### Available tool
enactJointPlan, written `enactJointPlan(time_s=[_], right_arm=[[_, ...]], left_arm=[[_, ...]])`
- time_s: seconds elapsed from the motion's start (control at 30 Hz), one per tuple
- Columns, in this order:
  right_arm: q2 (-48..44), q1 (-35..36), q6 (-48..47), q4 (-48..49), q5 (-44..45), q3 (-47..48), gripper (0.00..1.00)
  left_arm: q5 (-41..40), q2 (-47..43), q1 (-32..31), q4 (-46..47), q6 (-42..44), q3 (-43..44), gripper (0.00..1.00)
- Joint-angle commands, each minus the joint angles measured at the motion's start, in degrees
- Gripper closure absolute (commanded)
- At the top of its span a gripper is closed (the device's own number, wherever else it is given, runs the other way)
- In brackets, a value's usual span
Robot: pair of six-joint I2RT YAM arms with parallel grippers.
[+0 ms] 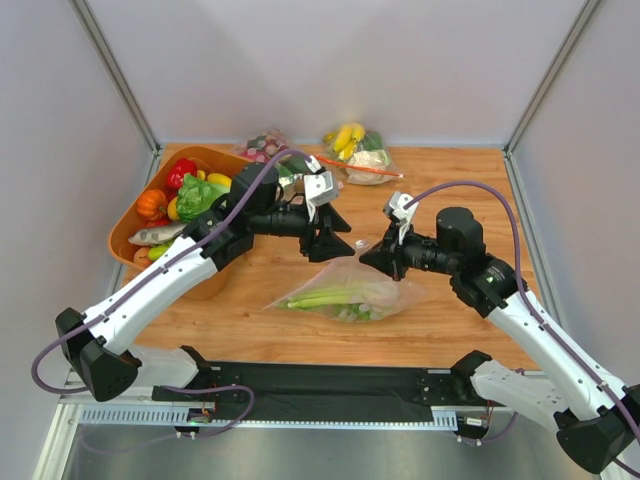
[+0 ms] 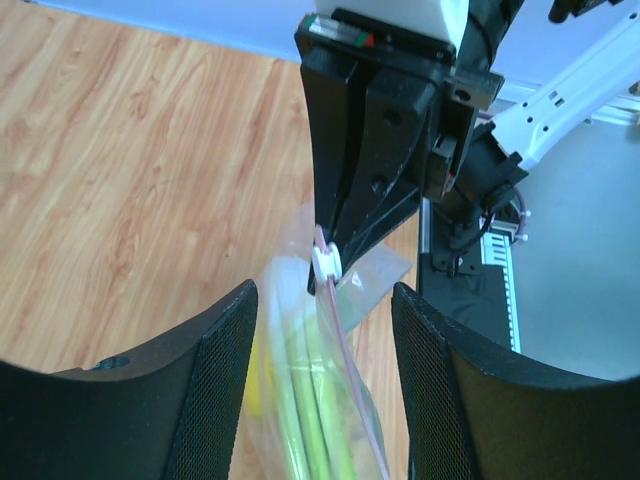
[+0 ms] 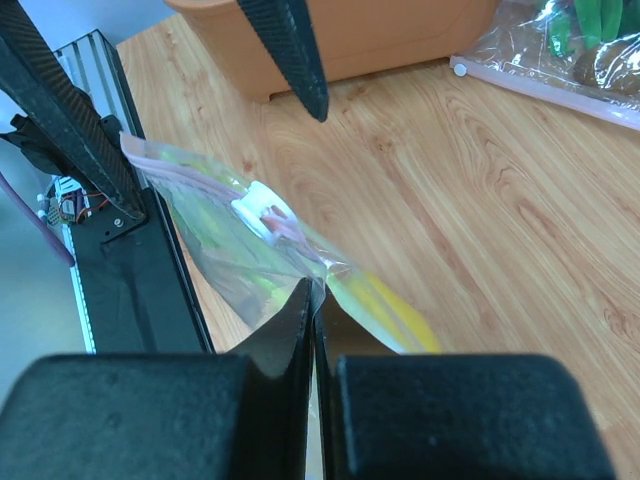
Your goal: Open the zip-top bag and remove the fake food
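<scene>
The zip-top bag [image 1: 372, 288] lies mid-table with its right corner lifted. Inside are the pale-green stalk [image 1: 325, 296] and a yellow piece [image 3: 398, 314]. Green grapes may sit near the stalk's right end [image 1: 356, 312], but I cannot tell clearly. My right gripper [image 1: 376, 262] is shut on the bag's top edge [image 3: 315, 292], just behind the white slider [image 3: 258, 208] on the pink zip strip. My left gripper [image 1: 340, 250] is open, with one finger [image 2: 225, 340] on each side of the bag [image 2: 320, 390] and apart from it. The slider [image 2: 327, 262] hangs just ahead of those fingers.
An orange bin [image 1: 128, 222] of vegetables stands at the back left, under the left arm. A clear bag with banana and cauliflower [image 1: 358, 150] and one with purple grapes [image 1: 262, 147] lie at the back. A black mat [image 1: 320, 382] runs along the near edge.
</scene>
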Motion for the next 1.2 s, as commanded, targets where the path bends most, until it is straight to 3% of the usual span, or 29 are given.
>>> enactJointPlan(time_s=[0.0,0.6,0.83,0.9,0.93,1.0,1.17], right_arm=[[-0.6,0.3,-0.3,2.5,-1.2,-0.3,1.0],[0.6,0.3,0.1,2.6,-1.5,-1.1,1.0],[0.9,0.3,0.7,3.0,-2.2,-2.0,1.0],[1.0,0.3,1.3,3.1,-2.2,-2.3,1.0],[1.0,0.3,1.3,3.1,-2.0,-2.2,1.0],[0.8,0.3,1.3,1.6,-1.2,-1.5,1.0],[-1.8,0.2,0.4,-4.5,2.5,3.2,1.0]], left_arm=[[2.7,1.6,-0.3,4.1,-0.8,2.7,0.37],[5.6,1.4,-2.5,-0.5,-0.8,-4.5,0.37],[-0.2,-0.5,-3.7,0.6,-3.1,-12.1,0.38],[0.6,-1.0,-4.2,2.9,-5.0,-14.2,0.6],[1.0,-0.7,-4.3,4.8,-5.6,-14.7,0.84],[1.3,0.0,-4.6,5.7,-6.7,-14.2,1.0],[-5.3,0.7,-4.7,2.4,-7.0,-7.7,1.0]])
